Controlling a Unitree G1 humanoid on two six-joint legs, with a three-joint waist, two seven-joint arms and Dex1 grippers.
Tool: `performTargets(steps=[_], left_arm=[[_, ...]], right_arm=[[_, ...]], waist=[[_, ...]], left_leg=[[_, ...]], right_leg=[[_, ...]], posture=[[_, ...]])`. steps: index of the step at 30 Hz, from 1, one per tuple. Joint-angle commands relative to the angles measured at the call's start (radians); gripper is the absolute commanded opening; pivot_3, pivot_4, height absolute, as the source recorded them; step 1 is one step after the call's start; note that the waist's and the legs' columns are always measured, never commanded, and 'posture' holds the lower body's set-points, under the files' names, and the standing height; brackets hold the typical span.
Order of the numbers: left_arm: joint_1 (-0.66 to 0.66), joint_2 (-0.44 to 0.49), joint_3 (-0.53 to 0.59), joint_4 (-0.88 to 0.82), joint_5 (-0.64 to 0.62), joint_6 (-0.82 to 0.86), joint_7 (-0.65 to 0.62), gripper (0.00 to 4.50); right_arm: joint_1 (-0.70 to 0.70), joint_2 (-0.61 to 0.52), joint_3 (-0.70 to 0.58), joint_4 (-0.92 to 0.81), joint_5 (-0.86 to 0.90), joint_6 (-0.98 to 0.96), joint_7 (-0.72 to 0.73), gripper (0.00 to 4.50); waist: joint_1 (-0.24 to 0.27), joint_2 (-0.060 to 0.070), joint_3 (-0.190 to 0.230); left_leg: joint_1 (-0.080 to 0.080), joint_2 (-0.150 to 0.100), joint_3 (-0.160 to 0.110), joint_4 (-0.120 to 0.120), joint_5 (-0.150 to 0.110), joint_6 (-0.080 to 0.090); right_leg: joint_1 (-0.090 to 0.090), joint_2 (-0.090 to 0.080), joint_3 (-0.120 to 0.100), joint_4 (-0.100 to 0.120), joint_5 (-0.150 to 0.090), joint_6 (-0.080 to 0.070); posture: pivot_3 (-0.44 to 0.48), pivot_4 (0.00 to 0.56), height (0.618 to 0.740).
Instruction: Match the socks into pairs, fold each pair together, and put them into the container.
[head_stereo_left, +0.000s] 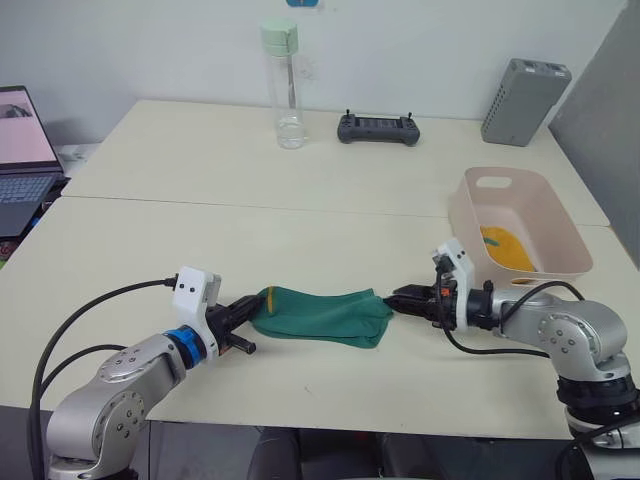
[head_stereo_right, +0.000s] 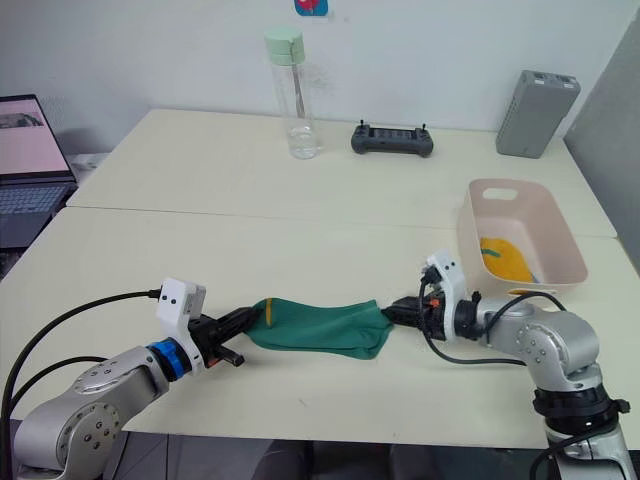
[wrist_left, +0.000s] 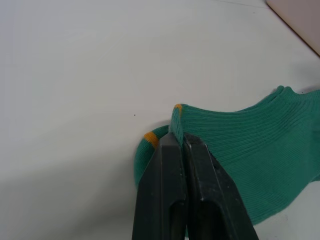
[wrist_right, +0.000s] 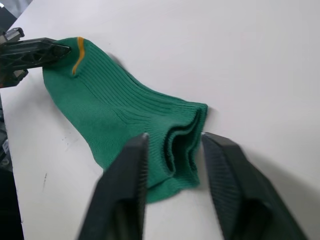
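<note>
A dark green sock (head_stereo_left: 320, 315) with small yellow marks lies flat on the table near the front edge; its layered cuff suggests two socks stacked. My left gripper (wrist_left: 181, 137) is shut on its toe end at the left. My right gripper (wrist_right: 175, 137) is open at the cuff end, one finger on each side of the cuff (wrist_right: 182, 140). The pale pink container (head_stereo_left: 470, 215) stands to the right and behind the right gripper. A mustard-yellow sock (head_stereo_left: 505, 250) lies inside it.
A clear bottle with a green cap (head_stereo_left: 285, 85), a black controller (head_stereo_left: 378, 128) and a grey ribbed box (head_stereo_left: 524, 100) stand along the far table. An open laptop (head_stereo_left: 22, 150) sits at the far left. A seam (head_stereo_left: 250, 205) joins the two tables.
</note>
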Motion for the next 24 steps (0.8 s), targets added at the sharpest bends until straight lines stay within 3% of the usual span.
performTargets(steps=[1,9,17,24], left_arm=[[-0.008,0.016,0.001,-0.011,-0.008,-0.023,-0.011,0.0],[-0.019,0.025,0.006,-0.003,-0.011,-0.026,-0.014,0.0],[0.003,0.035,0.05,-0.029,-0.067,-0.015,-0.016,0.0],[0.007,0.057,0.088,-0.034,-0.138,0.007,-0.02,0.0]], right_arm=[[0.01,0.01,-0.005,-0.017,-0.004,-0.032,0.001,2.66],[0.005,0.04,0.013,-0.017,0.007,-0.025,-0.001,2.66],[0.019,0.011,-0.055,-0.08,0.13,0.082,0.017,0.02],[0.005,0.013,-0.14,-0.112,0.232,0.154,-0.024,0.02]], waist=[[0.0,0.0,0.0],[0.0,0.0,0.0],[0.0,0.0,0.0],[0.0,0.0,0.0]], left_leg=[[0.0,0.0,0.0,0.0,0.0,0.0],[0.0,0.0,0.0,0.0,0.0,0.0],[0.0,0.0,0.0,0.0,0.0,0.0],[0.0,0.0,0.0,0.0,0.0,0.0]], right_leg=[[0.0,0.0,0.0,0.0,0.0,0.0],[0.0,0.0,0.0,0.0,0.0,0.0],[0.0,0.0,0.0,0.0,0.0,0.0],[0.0,0.0,0.0,0.0,-0.001,-0.002]], posture=[[0.0,0.15,0.74],[0.0,0.15,0.74],[0.0,0.15,0.74],[0.0,0.15,0.74]])
